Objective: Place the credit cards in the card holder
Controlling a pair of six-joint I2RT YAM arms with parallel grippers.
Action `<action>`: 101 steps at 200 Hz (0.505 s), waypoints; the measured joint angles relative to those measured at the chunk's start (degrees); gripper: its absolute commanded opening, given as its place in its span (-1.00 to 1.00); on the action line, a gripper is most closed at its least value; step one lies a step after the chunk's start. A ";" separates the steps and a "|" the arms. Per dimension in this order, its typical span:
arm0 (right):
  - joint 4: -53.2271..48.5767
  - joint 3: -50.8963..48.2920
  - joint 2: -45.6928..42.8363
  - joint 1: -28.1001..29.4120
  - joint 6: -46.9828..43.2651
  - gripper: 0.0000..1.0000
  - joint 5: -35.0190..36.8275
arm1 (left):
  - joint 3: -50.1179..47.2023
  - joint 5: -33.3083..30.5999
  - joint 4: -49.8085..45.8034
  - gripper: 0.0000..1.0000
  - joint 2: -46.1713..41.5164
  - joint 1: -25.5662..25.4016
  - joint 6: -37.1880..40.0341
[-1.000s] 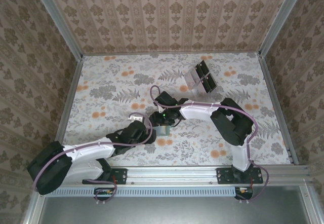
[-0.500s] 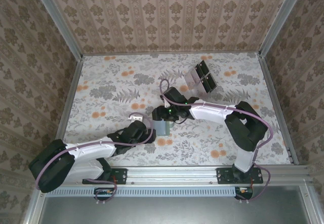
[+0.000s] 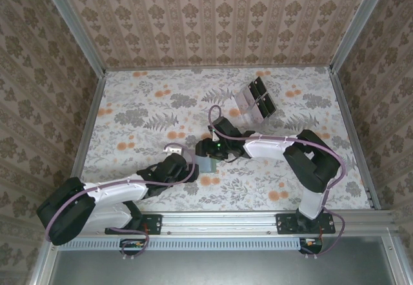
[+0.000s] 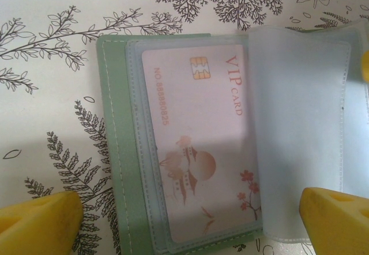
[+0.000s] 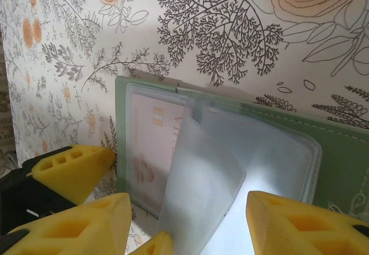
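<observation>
The card holder (image 4: 115, 151) lay open on the worktop (image 4: 46, 64), between the left fingers (image 4: 40, 223), a credit card (image 4: 196, 145) inside its pocket. One sleeve leaf (image 5: 202, 191) stood between the right fingers (image 5: 300, 223).

We have the top cam fixed high behind the near edge of the table (image 3: 129, 111), looking down and forward across the whole surface to the back wall (image 3: 213, 20); it sits so far off that the holder (image 3: 206, 164) is a small patch mid-table. Our left wrist cam looks nearly straight down on the open holder from very close, and the right wrist cam is just as close but views it at a slant. All three share the holder; both wrist views share the card (image 4: 196, 145) inside it.
</observation>
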 measured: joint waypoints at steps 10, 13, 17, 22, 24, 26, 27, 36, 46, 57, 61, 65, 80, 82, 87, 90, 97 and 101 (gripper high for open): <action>0.42 0.04 0.74 0.13 0.17 0.13 -0.20 | 0.00 0.00 0.00 1.00 0.00 0.00 0.00; 0.48 0.07 0.87 0.13 0.28 0.13 -0.26 | 0.00 0.00 0.00 1.00 0.00 0.00 0.00; 0.57 0.09 1.14 0.13 0.33 0.13 -0.35 | 0.00 0.00 0.00 1.00 -0.02 0.00 0.00; 0.61 0.20 1.51 0.13 0.35 0.13 -0.59 | 0.00 0.00 0.00 1.00 -0.02 0.00 0.00; 0.59 0.24 1.64 0.15 0.35 0.13 -0.70 | 0.00 0.00 0.00 1.00 -0.02 0.00 0.00; 0.61 0.31 1.77 0.17 0.37 0.13 -0.76 | 0.00 0.00 0.00 0.99 -0.02 0.00 0.00; 0.61 0.31 1.84 0.20 0.35 0.13 -0.79 | 0.00 0.00 0.00 0.99 -0.02 0.00 0.00; 0.79 0.52 2.45 0.33 0.44 0.13 -1.09 | 0.00 0.00 0.00 1.00 -0.02 0.00 0.00; 1.20 0.74 3.21 0.39 0.72 0.13 -1.40 | 0.00 0.00 0.00 1.00 -0.02 0.00 0.00; 1.51 1.05 3.72 0.48 1.01 0.13 -1.53 | 0.00 0.00 0.00 1.00 -0.02 0.02 0.00; 1.60 1.09 3.78 0.50 1.16 0.13 -1.57 | 0.00 0.00 0.00 1.00 -0.02 0.02 0.00; 1.68 1.22 3.85 0.50 1.20 0.13 -1.70 | 0.00 0.00 0.00 1.00 -0.04 0.02 0.00; 1.79 1.66 3.87 0.68 1.38 0.13 -2.01 | -0.02 0.04 -0.07 1.00 -0.37 0.02 0.00; 1.79 1.75 3.87 0.68 1.40 0.13 -2.10 | -0.07 0.04 -0.07 1.00 -0.44 0.04 0.00; 1.79 1.99 3.87 0.79 1.40 0.13 -2.27 | -0.13 0.02 -0.11 1.00 -0.70 0.13 0.00; 1.77 2.16 3.87 0.83 1.40 0.13 -2.34 | -0.17 0.02 -0.22 1.00 -0.90 0.24 0.00; 1.75 2.58 3.87 1.03 1.40 0.13 -2.43 | -0.31 -0.04 -0.72 1.00 -1.68 0.35 0.00; 1.66 2.95 3.87 1.16 1.40 0.13 -2.51 | -0.37 -0.07 -1.05 1.00 -2.21 0.42 0.00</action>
